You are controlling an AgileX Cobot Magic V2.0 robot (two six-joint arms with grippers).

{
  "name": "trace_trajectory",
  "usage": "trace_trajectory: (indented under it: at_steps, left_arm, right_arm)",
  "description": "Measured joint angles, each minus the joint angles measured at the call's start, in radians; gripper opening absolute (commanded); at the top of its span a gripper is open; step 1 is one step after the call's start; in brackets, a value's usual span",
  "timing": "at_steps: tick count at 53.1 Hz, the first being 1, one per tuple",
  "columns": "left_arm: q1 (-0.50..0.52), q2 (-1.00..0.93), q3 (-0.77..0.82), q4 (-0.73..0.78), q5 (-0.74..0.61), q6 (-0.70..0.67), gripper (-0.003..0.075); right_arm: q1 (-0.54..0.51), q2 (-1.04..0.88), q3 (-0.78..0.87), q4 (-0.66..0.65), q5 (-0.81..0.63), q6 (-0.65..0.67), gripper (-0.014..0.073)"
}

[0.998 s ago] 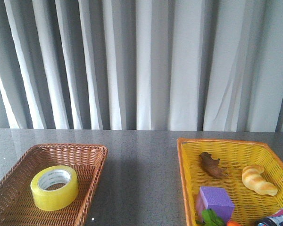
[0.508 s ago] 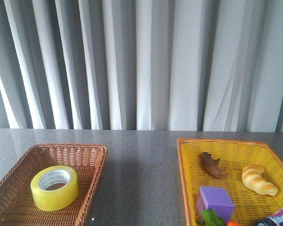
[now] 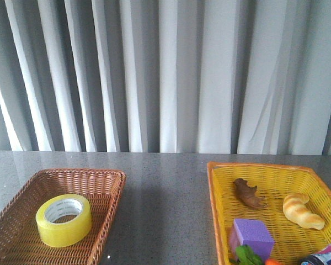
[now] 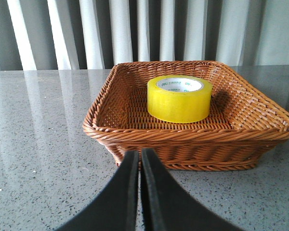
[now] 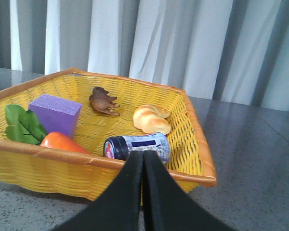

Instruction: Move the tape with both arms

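We found the yellow tape roll (image 3: 63,220) lying flat on its side face, core hole up, inside the brown wicker basket (image 3: 107,190) on the left of the grey table (image 3: 165,187). It sat toward the middle of the basket floor, clear of the walls, which left room around it for a grasp from above. On the right stood the yellow basket (image 3: 216,204), holding a small brown animal figure (image 3: 248,193), a croissant-shaped bread (image 3: 302,211), a purple block (image 3: 252,234), a green leaf and orange carrot (image 5: 62,141), and a dark-lidded jar (image 5: 137,146) on its side.

In the left wrist view, the left gripper (image 4: 139,159) sat low in front of the brown basket's near wall, its black fingers (image 4: 127,192) pressed together with nothing between them; the tape (image 4: 179,97) lay beyond that wall. The right gripper (image 5: 143,161) was likewise closed and empty, its fingers (image 5: 156,197) held just outside the near rim of the yellow basket.

We judged that this arrangement fitted two readings: the tape waiting in the brown basket to be carried across, or already delivered there from the other side. The frames did not settle which, since both arms sat back, each facing its own basket.
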Motion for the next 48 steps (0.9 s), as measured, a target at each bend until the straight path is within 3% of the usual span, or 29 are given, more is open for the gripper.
trace_trajectory:
  at_steps: [24,48]
  left_arm:
    - [0.000,0.000,0.000,0.000,0.000,0.000,-0.0006]
    - [0.000,0.000,0.000,0.000,0.000,0.000,-0.0006]
  right_arm:
    - [-0.019,0.000,0.000,0.011,0.000,0.097,-0.0008]
    - [-0.019,0.000,0.000,0.014,0.000,0.108,-0.0008]
